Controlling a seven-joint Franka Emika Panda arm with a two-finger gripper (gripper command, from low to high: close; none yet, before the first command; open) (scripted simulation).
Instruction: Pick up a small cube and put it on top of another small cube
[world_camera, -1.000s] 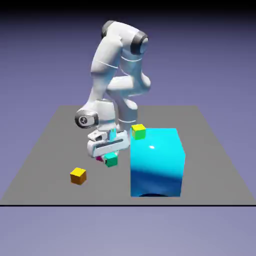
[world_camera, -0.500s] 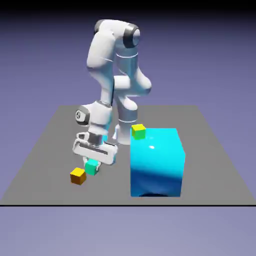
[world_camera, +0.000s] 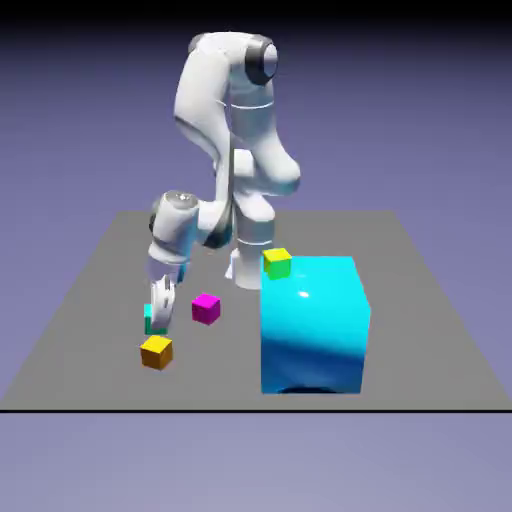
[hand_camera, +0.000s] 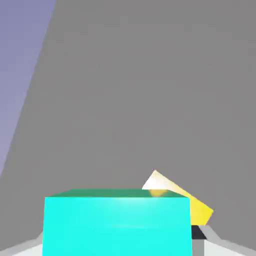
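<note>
I'm mid-carry: jaws clamped on the teal cube, hovering just at 12 o'clock of the orange-yellow cube. Next I need to center over it, probably slightly off, then lower.

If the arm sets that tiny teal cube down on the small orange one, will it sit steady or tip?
Probably steady: the tiny teal cube has flat faces and looks rigid. The small orange-yellow cube looks equally small, so an off-centre drop could topple it.
</note>
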